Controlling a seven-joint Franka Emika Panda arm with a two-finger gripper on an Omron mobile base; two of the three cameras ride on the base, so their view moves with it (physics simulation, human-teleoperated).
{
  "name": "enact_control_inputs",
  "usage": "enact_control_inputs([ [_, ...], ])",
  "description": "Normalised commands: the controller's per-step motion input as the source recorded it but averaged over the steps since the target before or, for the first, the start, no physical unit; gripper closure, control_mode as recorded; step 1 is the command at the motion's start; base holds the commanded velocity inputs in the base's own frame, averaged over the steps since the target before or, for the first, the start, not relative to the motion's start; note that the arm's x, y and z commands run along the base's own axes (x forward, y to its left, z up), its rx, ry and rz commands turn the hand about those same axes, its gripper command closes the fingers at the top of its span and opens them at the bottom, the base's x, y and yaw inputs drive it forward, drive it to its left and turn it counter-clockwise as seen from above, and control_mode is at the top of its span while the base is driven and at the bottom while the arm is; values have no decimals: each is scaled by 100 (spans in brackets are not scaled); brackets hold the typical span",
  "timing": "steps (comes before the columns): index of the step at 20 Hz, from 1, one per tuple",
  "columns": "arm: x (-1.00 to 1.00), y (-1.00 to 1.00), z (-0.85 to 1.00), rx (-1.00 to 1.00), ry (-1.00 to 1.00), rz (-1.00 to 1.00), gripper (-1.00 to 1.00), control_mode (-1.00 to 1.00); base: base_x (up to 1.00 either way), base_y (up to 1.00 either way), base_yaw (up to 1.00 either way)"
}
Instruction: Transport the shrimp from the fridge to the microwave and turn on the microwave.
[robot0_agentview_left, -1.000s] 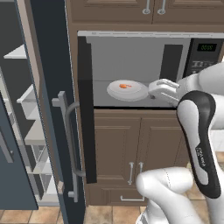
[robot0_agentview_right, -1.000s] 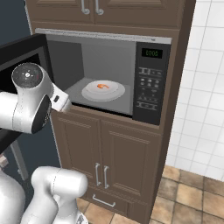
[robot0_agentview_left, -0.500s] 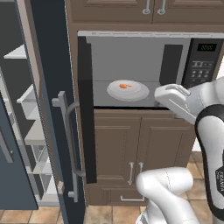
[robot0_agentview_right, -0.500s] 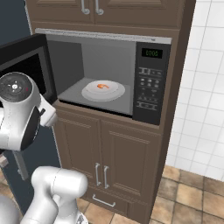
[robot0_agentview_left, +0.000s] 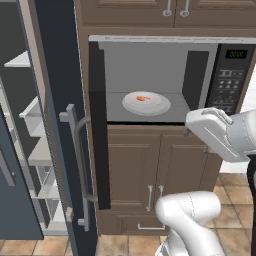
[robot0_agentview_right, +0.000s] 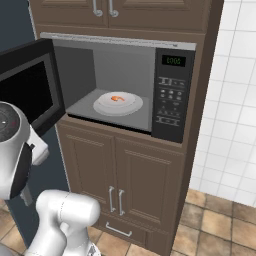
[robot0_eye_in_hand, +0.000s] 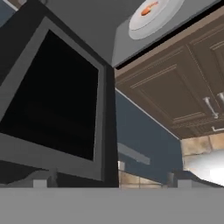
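Shrimp (robot0_agentview_left: 142, 98) lies on a white plate (robot0_agentview_left: 160, 106) on the grey floor of the microwave (robot0_agentview_right: 172, 95) cavity, so the carrying half of the task looks finished: the small orange morsel is out of the fridge (robot0_agentview_left: 47, 125) and sits near the middle of the plate, well inside the oven. What is left, as far as can be judged, is to shut the microwave door (robot0_agentview_right: 30, 90) and start the oven from the keypad (robot0_agentview_right: 170, 102) below the green display (robot0_agentview_right: 173, 61). The door stands swung wide to the left of the cavity, its dark window facing the room in the right base view and edge-on in the left base view. The fridge door, with its grey bar handle (robot0_agentview_left: 75, 150), also hangs open just to the left of the microwave, with pale shelves (robot0_agentview_left: 35, 107) behind it. The hand (robot0_eye_in_hand: 111, 181) is empty and its two fingers stand spread apart at the bottom of the hand view, gripping nothing; it looks up at the inner face of the microwave door, with the plate and shrimp far off at the top. Below the oven, brown wooden cabinet doors (robot0_agentview_right: 120, 175) are closed. The door probably has to be pushed to before any button will count.
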Motion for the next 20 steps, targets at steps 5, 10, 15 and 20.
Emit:
enact_control_inputs([
  [5,-50,14,4,12,12,-1,-100,-100,0,0,0],
  [10,-48,19,2,13,13,-3,-100,-100,0,0,0],
  [15,-40,22,0,12,14,-5,-100,-100,0,0,0],
  [20,-28,26,0,12,21,-6,-100,-100,0,0,0],
])
